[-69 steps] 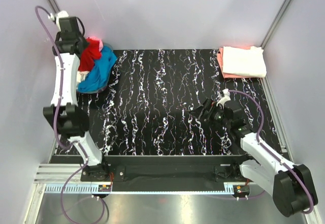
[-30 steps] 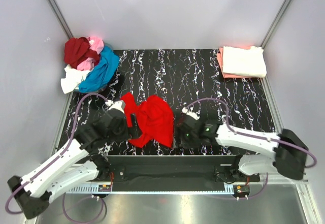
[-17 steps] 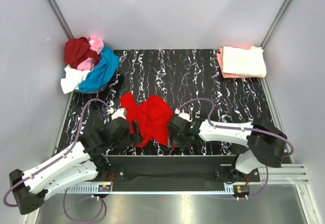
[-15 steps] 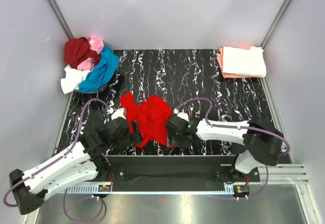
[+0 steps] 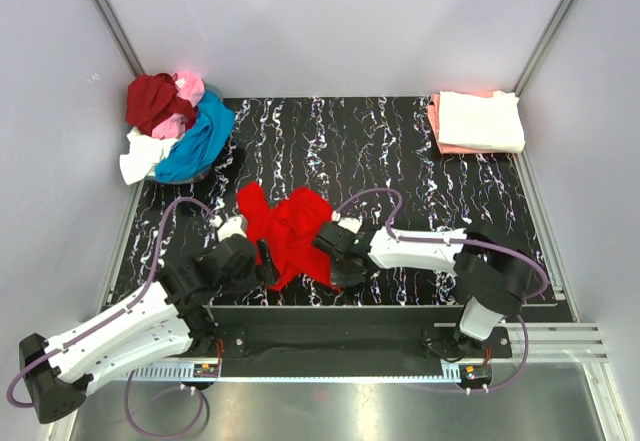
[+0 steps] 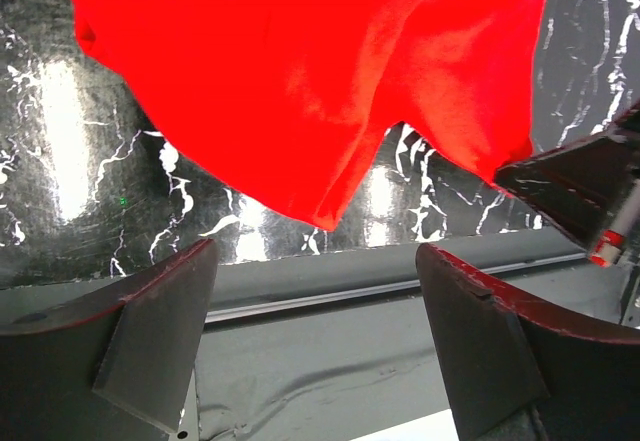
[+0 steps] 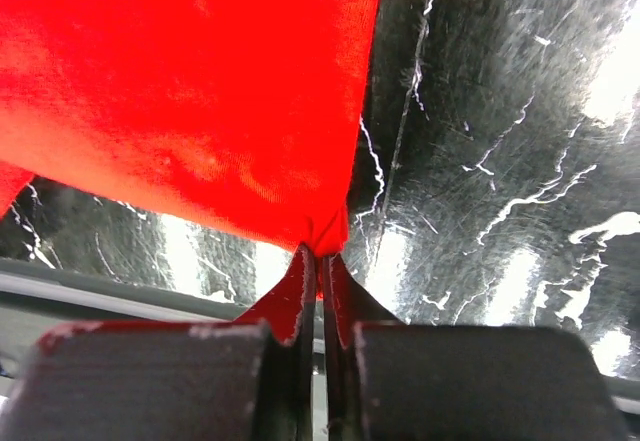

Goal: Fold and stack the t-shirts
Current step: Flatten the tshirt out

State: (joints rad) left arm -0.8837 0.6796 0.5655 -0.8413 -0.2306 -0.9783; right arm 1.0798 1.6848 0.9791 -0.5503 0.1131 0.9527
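While the right gripper (image 7: 320, 258) has its jaws pressed flat together on a pinch of the near edge of the bright red t-shirt (image 7: 180, 91), the left gripper (image 6: 315, 251) stands wide, nothing between its fingers (image 6: 160, 311).

Left wrist view: a point of the red hem hangs just ahead of the open jaws; whether it touches them, cannot tell. The right gripper's dark body shows at the right edge.

Top view: both grippers sit low at the near edge of the black marbled table (image 5: 400, 161), left one at the shirt's left side, right one at its right side. The shirt lies crumpled, near-centre, one sleeve reaching toward the far left.

Far left corner: loose heap of dark red t-shirt (image 5: 150, 99), pink t-shirt (image 5: 187, 86), blue t-shirt (image 5: 198, 139) and white t-shirt (image 5: 140, 158).

Far right corner: cream t-shirt (image 5: 480, 119) folded, lying on the folded salmon t-shirt (image 5: 440, 131). Well apart from the red one.
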